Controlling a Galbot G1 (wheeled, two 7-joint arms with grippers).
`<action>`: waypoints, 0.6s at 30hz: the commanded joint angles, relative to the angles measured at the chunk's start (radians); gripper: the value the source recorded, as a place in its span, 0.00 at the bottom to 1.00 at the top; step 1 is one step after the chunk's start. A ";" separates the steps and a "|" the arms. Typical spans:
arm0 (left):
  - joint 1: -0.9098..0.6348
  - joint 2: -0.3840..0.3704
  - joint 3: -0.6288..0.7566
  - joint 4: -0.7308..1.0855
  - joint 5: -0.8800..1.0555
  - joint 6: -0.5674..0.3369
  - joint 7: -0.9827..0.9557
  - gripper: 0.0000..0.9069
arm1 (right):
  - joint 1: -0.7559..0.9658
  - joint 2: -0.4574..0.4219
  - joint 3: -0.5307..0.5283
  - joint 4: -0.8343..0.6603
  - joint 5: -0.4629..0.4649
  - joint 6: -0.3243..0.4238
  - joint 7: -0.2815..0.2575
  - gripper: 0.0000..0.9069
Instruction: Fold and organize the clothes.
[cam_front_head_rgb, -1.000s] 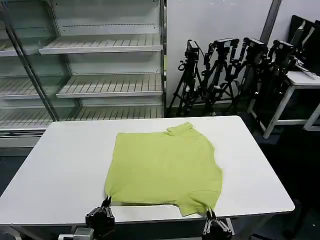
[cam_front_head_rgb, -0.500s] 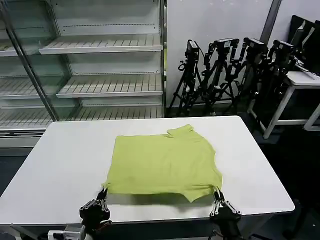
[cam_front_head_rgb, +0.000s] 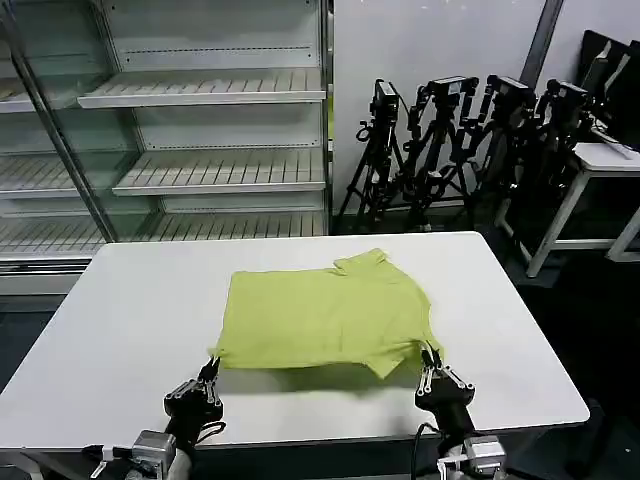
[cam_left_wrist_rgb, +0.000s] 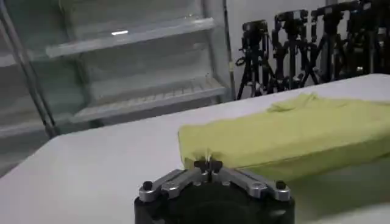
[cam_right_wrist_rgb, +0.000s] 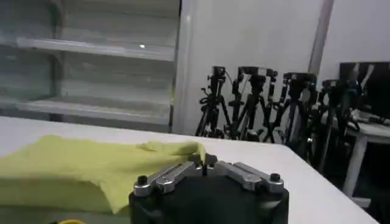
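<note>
T-shirt (cam_front_head_rgb: 325, 318) on white table (cam_front_head_rgb: 130, 320), shelving (cam_front_head_rgb: 215, 170) behind

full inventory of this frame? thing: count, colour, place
T-shirt: 1, lime, middle of the table, near edge lifted off the top
table: 1, white, in front of the robot
shelf rack: 1, pale with glass panels, behind the table on the left
tripods: several, black, against the back wall on the right
side table: 1, white, far right
left gripper: 1, black, shut on the shirt's near-left corner
right gripper: 1, black, shut on the shirt's near-right corner
</note>
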 joint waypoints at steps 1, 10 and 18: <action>-0.065 0.031 0.000 0.048 -0.003 -0.009 0.002 0.02 | 0.157 -0.097 -0.002 -0.084 0.041 -0.017 -0.011 0.00; -0.154 0.060 0.040 0.145 0.051 0.015 0.015 0.02 | 0.250 -0.118 -0.029 -0.172 0.050 -0.026 -0.022 0.00; -0.217 0.060 0.066 0.208 0.072 0.017 0.006 0.02 | 0.278 -0.110 -0.044 -0.232 0.042 -0.040 -0.033 0.00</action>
